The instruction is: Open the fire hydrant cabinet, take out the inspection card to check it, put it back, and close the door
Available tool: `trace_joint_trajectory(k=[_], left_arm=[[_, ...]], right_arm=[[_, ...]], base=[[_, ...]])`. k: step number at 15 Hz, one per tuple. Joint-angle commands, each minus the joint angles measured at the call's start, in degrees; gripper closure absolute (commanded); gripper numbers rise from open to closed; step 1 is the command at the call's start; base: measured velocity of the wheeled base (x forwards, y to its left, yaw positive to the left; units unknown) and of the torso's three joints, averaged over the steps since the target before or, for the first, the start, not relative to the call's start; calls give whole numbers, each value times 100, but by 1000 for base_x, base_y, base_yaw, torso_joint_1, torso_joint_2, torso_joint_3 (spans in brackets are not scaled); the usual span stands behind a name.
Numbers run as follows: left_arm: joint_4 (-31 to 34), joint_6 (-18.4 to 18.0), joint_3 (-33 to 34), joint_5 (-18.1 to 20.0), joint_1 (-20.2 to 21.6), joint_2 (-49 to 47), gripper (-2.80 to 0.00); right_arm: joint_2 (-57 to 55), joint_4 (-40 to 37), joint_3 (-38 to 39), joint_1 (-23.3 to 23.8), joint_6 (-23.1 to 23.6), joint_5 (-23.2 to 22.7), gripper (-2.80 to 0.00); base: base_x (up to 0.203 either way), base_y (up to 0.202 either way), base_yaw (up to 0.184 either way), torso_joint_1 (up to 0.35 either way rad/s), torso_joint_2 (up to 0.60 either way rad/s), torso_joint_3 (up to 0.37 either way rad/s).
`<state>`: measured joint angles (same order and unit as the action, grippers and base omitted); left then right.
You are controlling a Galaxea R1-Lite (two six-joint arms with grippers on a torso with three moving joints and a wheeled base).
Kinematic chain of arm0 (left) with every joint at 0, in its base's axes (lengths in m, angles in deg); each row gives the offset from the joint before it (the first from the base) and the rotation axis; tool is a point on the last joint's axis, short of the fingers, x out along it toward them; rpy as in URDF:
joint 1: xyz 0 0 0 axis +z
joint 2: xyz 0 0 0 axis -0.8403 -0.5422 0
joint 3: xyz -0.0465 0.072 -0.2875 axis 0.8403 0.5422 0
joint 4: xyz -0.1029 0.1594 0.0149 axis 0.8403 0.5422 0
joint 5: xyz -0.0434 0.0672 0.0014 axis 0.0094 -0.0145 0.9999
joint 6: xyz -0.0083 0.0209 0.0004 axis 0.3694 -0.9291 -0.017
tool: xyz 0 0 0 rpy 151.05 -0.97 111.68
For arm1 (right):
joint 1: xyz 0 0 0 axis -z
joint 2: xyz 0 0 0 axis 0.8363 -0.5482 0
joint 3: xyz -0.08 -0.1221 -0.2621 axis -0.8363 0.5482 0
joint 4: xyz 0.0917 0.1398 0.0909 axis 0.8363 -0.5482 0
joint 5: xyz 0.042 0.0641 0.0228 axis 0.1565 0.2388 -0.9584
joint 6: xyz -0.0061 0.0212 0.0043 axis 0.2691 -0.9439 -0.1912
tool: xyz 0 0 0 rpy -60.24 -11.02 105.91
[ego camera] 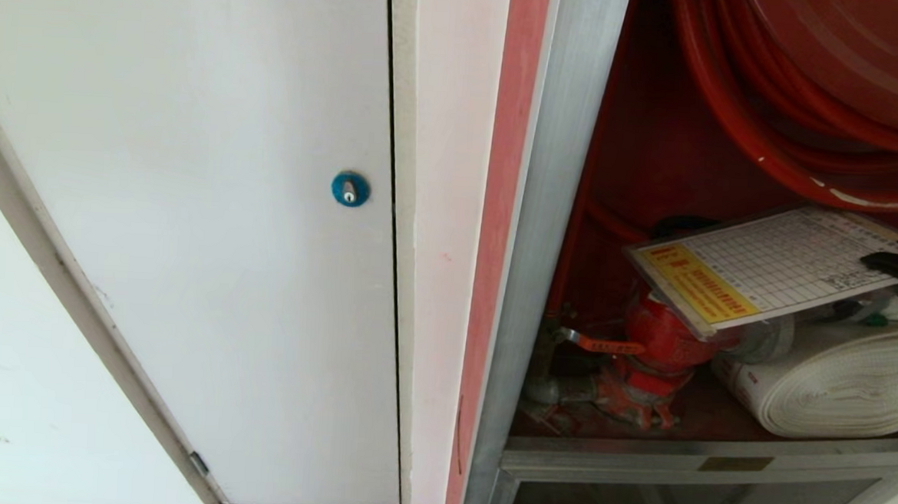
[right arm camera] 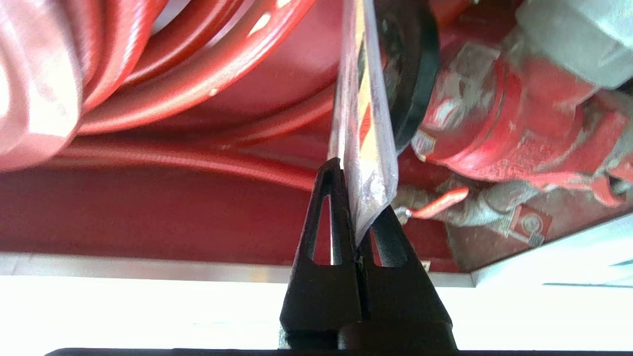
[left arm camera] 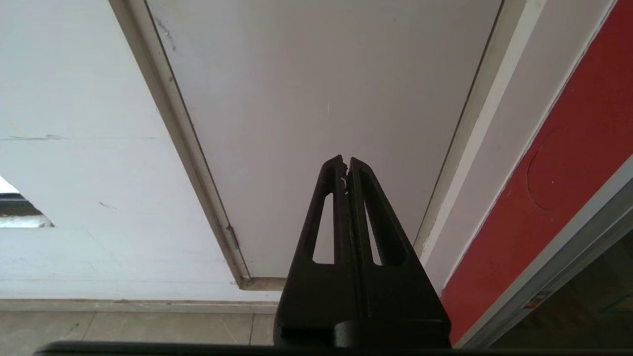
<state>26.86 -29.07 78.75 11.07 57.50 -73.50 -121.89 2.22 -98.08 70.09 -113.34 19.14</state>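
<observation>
Right pincer (right arm camera: pixel 357 207) pinches inspection card (ego camera: pixel 771 265), seemingly above white hose (ego camera: pixel 842 380).

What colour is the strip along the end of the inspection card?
Yellow, with red markings, on the inspection card; clearest in the head view.

Cabinet (ego camera: pixel 551 211): silver frame, red interior. Hose reel (ego camera: pixel 811 87): red. Valve (ego camera: pixel 655 347): red. Rolled hose (ego camera: pixel 842 380): white. Card (ego camera: pixel 771 265): white grid, yellow strip with red marks. Wall panel (ego camera: pixel 189 231): white, blue round lock (ego camera: pixel 350 189).
</observation>
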Motion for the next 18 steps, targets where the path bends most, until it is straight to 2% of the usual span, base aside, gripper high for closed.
trace_joint_trajectory(k=[1,7,9,18], left_arm=[[0,1,9,-1,2,0,0],[0,1,4,-1,2,-2,0],[0,1,9,-1,2,-8,0],[0,1,9,-1,2,-8,0]], right_arm=[[299,-110,-24,2,-34,-66,0],[728,-205,-19,4,-295,-217,0],[914,-627,-83,2,-298,-258,0],[1952,-1429,-103,2,-290,-421,0]], base=[[0,0,0,0,0,0],[0,0,0,0,0,0],[0,0,0,0,0,0],[0,0,0,0,0,0]])
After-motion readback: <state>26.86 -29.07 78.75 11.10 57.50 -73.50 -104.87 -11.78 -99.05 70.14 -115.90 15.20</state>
